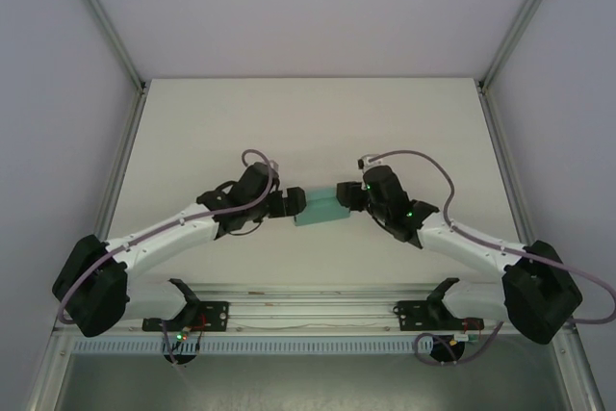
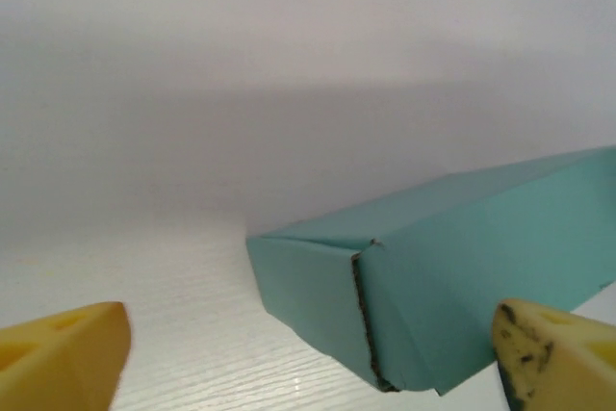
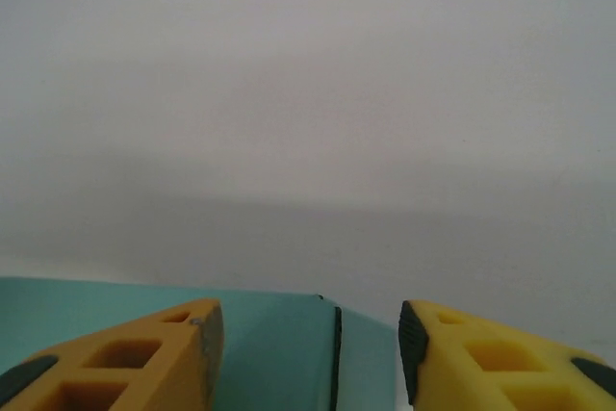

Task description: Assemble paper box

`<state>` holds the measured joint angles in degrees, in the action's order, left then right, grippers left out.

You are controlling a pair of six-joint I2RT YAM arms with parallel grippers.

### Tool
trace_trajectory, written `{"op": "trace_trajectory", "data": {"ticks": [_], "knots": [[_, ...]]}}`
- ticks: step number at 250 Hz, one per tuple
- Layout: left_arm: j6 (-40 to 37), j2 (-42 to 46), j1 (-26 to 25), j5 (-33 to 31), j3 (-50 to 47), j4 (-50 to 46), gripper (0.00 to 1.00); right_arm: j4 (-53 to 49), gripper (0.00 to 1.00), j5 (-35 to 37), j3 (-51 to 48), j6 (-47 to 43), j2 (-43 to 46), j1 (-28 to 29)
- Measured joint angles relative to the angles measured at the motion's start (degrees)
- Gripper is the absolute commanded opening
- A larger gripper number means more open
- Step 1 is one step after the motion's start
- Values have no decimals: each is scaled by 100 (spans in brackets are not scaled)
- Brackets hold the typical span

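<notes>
The paper box (image 1: 322, 209) is a folded teal-green rectangular box lying on the white table between my two grippers. In the left wrist view the paper box (image 2: 433, 276) shows one closed end with a dark seam at its corner. My left gripper (image 2: 308, 363) is wide open, its yellow fingers (image 2: 58, 358) standing off either side of that end without touching it. In the right wrist view the paper box (image 3: 274, 344) lies just below my right gripper (image 3: 310, 348). Its jaws stand apart over the box's top face, with a fold line between them. From above, the left gripper (image 1: 289, 204) and right gripper (image 1: 346, 194) flank the box's two ends.
The white table (image 1: 308, 122) stretches bare behind the box. Grey enclosure walls and aluminium posts (image 1: 101, 16) border the table on the left, right and back. The arm bases sit on a rail (image 1: 308, 315) at the near edge.
</notes>
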<state>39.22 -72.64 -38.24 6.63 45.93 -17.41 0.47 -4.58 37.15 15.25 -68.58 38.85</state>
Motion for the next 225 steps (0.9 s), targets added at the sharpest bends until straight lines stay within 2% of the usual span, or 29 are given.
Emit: {"op": "trace_trajectory", "data": {"ticks": [29, 47, 82, 109, 117, 126, 225], "knots": [[-201, 52, 0, -385, 337, -299, 100, -457, 78, -22, 483, -431, 31, -9], [-319, 120, 0, -691, 531, -518, 100, -691, 80, -107, 737, -796, 28, -31], [-444, 297, 13, -1034, 726, -713, 100, -1154, 70, -79, 1244, -1134, -96, -118], [-487, 348, 15, -935, 708, -678, 100, -1458, 68, -57, 1425, -1145, -168, -225], [-490, 343, 15, -841, 671, -614, 99, -1545, 65, -50, 1423, -1143, -168, -234], [-492, 326, 15, -719, 608, -538, 97, -1668, 62, -42, 1416, -1128, -168, -232], [-483, -369, 15, 256, 271, -48, 67, -2439, 56, -66, 1309, -804, -483, -361]]}}
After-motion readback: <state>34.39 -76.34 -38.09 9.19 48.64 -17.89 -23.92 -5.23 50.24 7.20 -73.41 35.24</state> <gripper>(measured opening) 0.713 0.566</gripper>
